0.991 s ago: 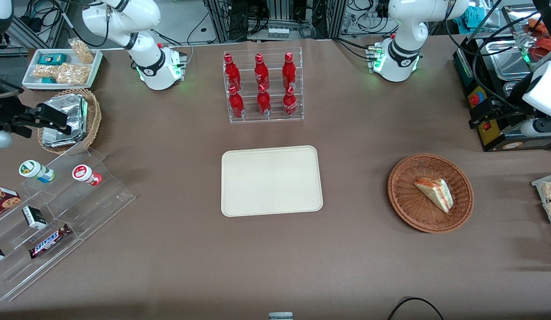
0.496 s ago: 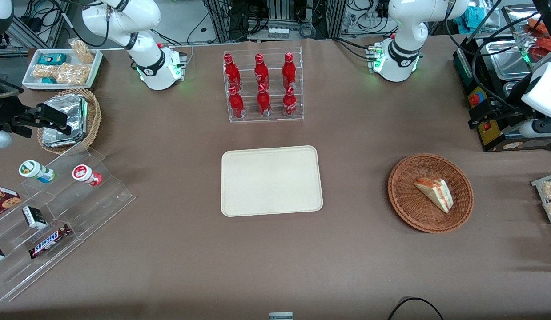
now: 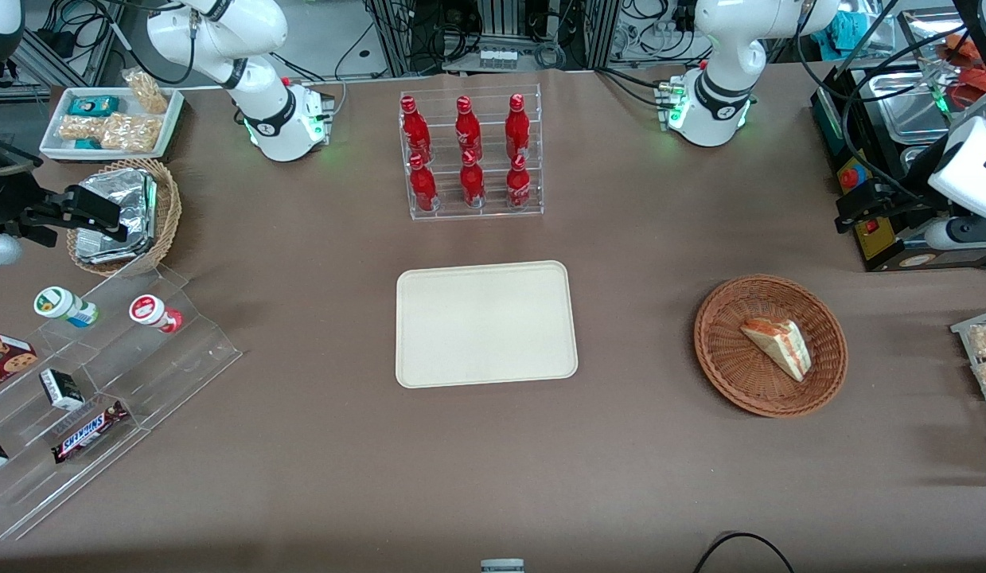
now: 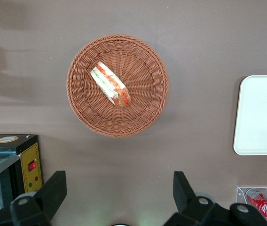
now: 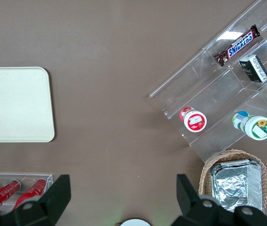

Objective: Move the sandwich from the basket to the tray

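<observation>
Sandwich (image 3: 777,347): a pale triangular wedge with orange-red and green layers, lying on its side inside the basket, a little off the middle; nothing touches it. The wrist view (image 4: 110,84) shows the filling edge.
Basket (image 3: 714,318): wide, shallow, reddish-brown wicker, sitting on the brown surface (image 3: 636,239) toward the working arm's end, well apart from the tray.
Tray (image 3: 486,324): flat cream rectangle with rounded corners, at the middle of the surface, bare on top.
Claw (image 4: 119,190): high above the surface, near the basket but not over it, on the side farther from the front camera; its two dark fingers (image 4: 53,190) stand wide apart with only brown surface between them, holding nothing. In the front view it (image 3: 847,213) sits near the black control box (image 3: 882,231).
Bottle rack (image 3: 470,151): clear stepped stand with six red bottles, farther from the front camera than the tray.
Parked arm's end: a tan basket of foil packs (image 3: 118,215), a white tray of snack bags (image 3: 111,119), and a clear stepped display (image 3: 118,382) with small cups and a chocolate bar.
</observation>
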Robot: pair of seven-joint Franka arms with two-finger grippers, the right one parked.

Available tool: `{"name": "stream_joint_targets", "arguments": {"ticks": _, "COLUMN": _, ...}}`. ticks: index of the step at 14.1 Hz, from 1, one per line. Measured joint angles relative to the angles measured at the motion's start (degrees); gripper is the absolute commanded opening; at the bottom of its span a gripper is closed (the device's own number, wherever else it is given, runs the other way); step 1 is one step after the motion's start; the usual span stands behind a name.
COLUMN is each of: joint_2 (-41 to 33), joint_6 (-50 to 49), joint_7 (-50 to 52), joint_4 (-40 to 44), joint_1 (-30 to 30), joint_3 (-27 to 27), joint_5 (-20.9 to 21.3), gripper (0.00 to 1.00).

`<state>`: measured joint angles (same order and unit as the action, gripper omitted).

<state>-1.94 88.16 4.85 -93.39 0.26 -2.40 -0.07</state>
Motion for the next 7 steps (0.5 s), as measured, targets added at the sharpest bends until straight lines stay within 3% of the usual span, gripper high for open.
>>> {"name": "stream_joint_targets", "arguments": {"ticks": 4, "joint_2": 1.59, "joint_6": 0.76, "joint_7": 0.0, "joint_4": -3.21, "joint_1": 0.15, "joint_3": 0.26, "joint_5": 0.03, "gripper": 1.0}}
{"name": "stream_joint_targets", "arguments": {"ticks": 7, "joint_2": 4.78, "joint_6": 7.25, "joint_7": 0.0, "joint_4": -7.26, "joint_1": 0.79, "joint_3": 0.71, "joint_5": 0.1, "gripper": 1.0}}
